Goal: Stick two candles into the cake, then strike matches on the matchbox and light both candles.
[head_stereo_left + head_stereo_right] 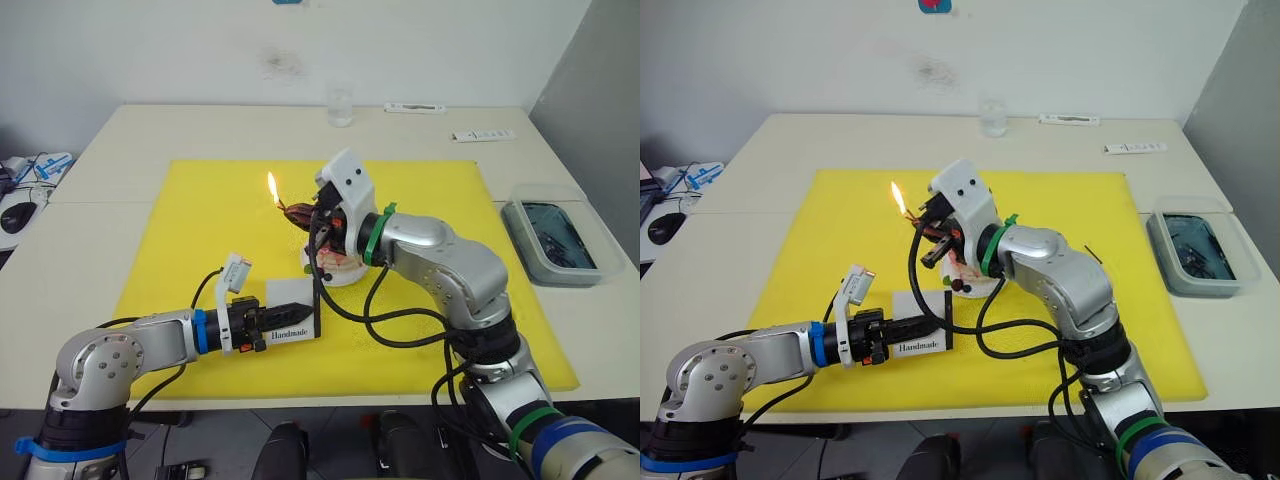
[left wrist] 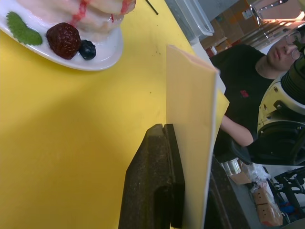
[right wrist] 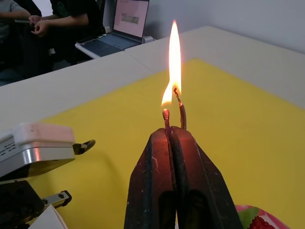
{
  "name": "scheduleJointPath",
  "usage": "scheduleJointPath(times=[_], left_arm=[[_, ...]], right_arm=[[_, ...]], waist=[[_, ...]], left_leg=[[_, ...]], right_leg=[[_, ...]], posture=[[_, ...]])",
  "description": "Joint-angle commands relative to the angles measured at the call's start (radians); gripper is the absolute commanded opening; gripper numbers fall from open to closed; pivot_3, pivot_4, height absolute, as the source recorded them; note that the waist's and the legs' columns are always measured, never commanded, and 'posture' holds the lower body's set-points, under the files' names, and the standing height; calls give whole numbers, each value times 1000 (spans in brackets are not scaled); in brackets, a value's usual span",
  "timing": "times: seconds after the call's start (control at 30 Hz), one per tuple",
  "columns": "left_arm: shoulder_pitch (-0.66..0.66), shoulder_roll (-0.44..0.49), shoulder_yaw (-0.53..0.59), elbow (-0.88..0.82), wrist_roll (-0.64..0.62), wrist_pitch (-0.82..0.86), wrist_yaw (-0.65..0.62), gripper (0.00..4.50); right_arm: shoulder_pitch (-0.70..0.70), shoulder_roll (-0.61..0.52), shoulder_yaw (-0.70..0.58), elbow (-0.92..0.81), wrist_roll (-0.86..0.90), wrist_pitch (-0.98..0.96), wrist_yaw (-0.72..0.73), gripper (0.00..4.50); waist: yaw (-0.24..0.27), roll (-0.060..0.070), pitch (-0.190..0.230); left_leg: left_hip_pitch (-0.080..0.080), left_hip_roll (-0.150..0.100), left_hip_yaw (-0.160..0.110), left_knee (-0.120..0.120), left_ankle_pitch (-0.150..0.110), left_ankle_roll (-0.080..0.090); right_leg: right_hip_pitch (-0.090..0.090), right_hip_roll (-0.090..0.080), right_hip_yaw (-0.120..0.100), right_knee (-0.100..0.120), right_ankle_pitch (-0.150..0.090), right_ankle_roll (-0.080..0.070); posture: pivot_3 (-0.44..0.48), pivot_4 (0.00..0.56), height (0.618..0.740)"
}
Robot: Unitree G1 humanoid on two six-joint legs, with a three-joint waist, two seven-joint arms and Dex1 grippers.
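The small pink cake [image 1: 962, 272] sits on its white plate [image 2: 97, 56] at the middle of the yellow mat [image 1: 190, 240], partly hidden by my right wrist. My right gripper [image 3: 174, 130] is above and to the left of the cake, shut on a thin match [image 3: 166, 119]. A tall flame [image 1: 272, 187] burns just past the fingertips. A second thin curled stick [image 3: 181, 112] stands in the flame beside the match; I cannot tell if it is a candle. My left gripper [image 1: 272, 322] is shut on the white matchbox [image 1: 291, 305], held on edge on the mat in front of the cake.
A loose dark stick [image 1: 1093, 255] lies on the mat right of my right arm. A clear tub [image 1: 555, 238] sits at the right table edge. A glass [image 1: 340, 105] and two white remotes [image 1: 415, 108] stand at the back. A seated person [image 2: 243, 81] is beyond the table.
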Motion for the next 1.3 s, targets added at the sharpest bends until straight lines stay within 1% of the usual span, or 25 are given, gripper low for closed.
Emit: scheduleJointPath(times=[0.03, 0.1, 0.2, 0.3, 0.4, 0.47, 0.53, 0.57, 0.67, 0.73, 0.83, 0.87, 0.9, 1.07, 1.27, 1.3], left_arm=[[-5, 5, 5, -23, -20, 6, -12, 0], [0, 7, 3, -28, -23, 11, -15, 0], [2, 8, -2, -32, -38, 24, -26, 0], [6, 11, -9, -46, -61, 42, -45, 0], [9, 16, -18, -61, -81, 55, -61, 0], [7, 16, -26, -66, -86, 57, -68, 0], [1, 7, -35, -67, -85, 54, -67, 0], [-4, 0, -42, -68, -85, 53, -62, 0], [-23, -25, -60, -65, -85, 48, -48, 0], [-34, -40, -71, -61, -83, 46, -40, 0], [-46, -62, -80, -60, -85, 46, -26, 0], [-50, -69, -82, -59, -86, 46, -22, 0], [-52, -74, -85, -57, -85, 45, -21, 0], [-59, -94, -95, -53, -80, 42, -13, 0], [-70, -117, -104, -43, -72, 37, -8, 0], [-71, -119, -106, -42, -71, 35, -8, 0]], right_arm=[[30, -58, -51, -132, 62, 57, 28, 17], [56, -98, -76, -186, 95, 98, 36, 17], [119, -190, -158, -292, 160, 191, 46, 17], [179, -290, -284, -380, 216, 287, 47, 17], [244, -409, -418, -411, 216, 328, 41, 17], [292, -493, -473, -396, 186, 301, 38, 17], [349, -571, -519, -340, 122, 223, 22, 17], [381, -609, -535, -302, 79, 166, 14, 17], [438, -675, -554, -152, -40, -26, -21, 17], [458, -692, -547, -44, -115, -160, -48, 17], [461, -702, -530, 77, -178, -295, -57, 17], [459, -708, -522, 119, -196, -327, -55, 17], [458, -715, -515, 163, -219, -362, -56, 17], [443, -739, -500, 284, -281, -450, -54, 17], [423, -737, -529, 382, -295, -476, -63, 17], [421, -736, -529, 387, -298, -478, -65, 202]], waist=[[1, 0, 0], [1, 0, 0], [2, 0, 0], [4, 0, 0], [6, 0, 0], [7, 0, 0], [7, 0, 0], [7, 0, 0], [7, 0, 0], [6, 0, 0], [3, 0, 0], [3, 0, 0], [3, 0, 0], [5, 0, 0], [5, 0, 0], [5, 0, 0]], left_leg=[[0, 0, 0, 0, 0, 0], [0, 0, 0, 0, 0, 0], [-1, 0, 0, 0, 0, 0], [-1, 0, 0, 0, 0, 0], [-1, 0, 0, 0, 0, 0], [-1, 0, 1, 0, 0, 0], [-1, 0, 1, 0, 0, 0], [-1, 0, 1, 0, 0, 0], [-1, 0, 3, 1, 0, 0], [-1, 0, 4, 1, 0, 0], [0, 0, 5, 1, 0, 0], [0, 0, 5, 1, 0, 0], [0, 0, 5, 1, 0, 0], [-1, 0, 6, 1, 0, 0], [0, 0, 6, 1, 0, 0], [0, 0, 6, 2, 0, 0]], right_leg=[[0, 0, 0, 0, 0, 0], [0, 0, 0, -1, 0, 0], [0, 0, 0, -1, 0, 0], [0, 0, 0, -1, 0, 0], [0, 0, 0, -2, -1, 0], [0, 0, 0, -2, -1, 0], [0, 0, 0, -2, -1, 0], [0, 0, 0, -2, -3, -4], [0, 0, 2, -2, -3, -4], [0, 0, 3, -2, -3, -3], [0, 0, 4, -2, -2, -3], [0, 0, 4, -2, 0, 1], [0, 0, 4, -2, 0, 2], [0, 0, 5, -2, 0, 2], [0, 0, 5, -2, 1, 3], [0, 0, 5, -2, 1, 3]], posture=[[0, 150, 740], [0, 150, 740], [0, 150, 740], [0, 150, 740], [0, 150, 740], [0, 150, 740], [0, 150, 740], [0, 150, 740], [0, 150, 740], [0, 150, 740], [0, 150, 740], [0, 150, 740], [0, 150, 740], [0, 150, 740], [0, 150, 740], [0, 150, 740]])
